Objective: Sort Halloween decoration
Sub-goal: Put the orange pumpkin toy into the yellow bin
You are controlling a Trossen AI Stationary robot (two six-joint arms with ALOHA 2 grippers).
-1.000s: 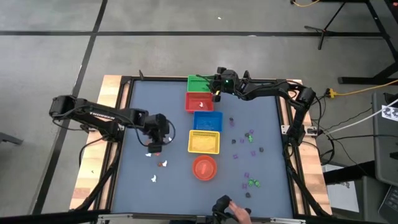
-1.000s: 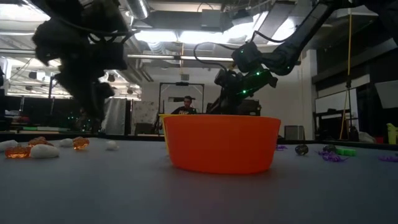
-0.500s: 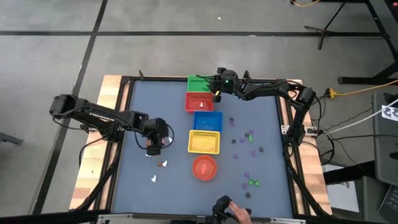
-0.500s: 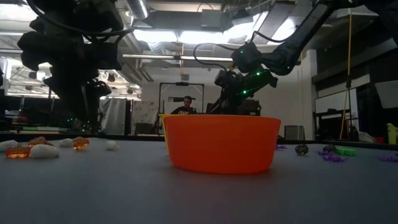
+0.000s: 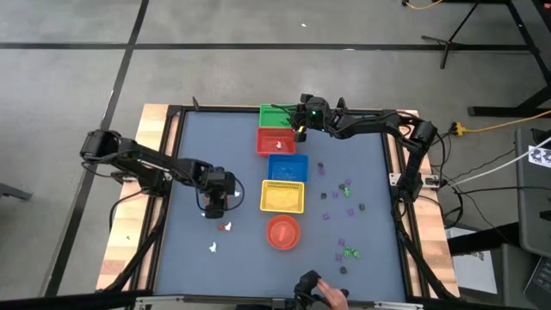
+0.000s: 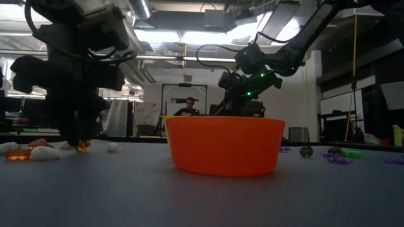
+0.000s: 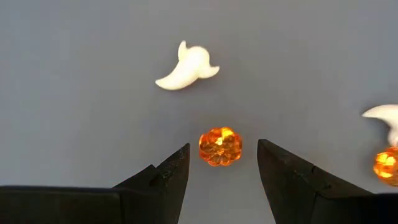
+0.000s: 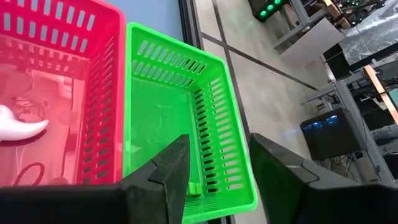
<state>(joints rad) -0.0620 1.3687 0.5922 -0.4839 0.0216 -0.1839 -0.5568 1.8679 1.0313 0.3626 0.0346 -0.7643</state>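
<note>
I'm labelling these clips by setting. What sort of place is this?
Most likely a robotics lab or workshop, not a home. The grey work table stands on a bare concrete floor, the low view shows ceiling strip lights and equipment racks behind, and a person sits at a far station.

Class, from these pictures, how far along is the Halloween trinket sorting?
Done: one white trinket lies in the red basket.
In hand: the open left gripper brackets an orange pumpkin, not yet gripped.
Left: purple and green trinkets lie loose; the right gripper hangs open above the green basket.
</note>
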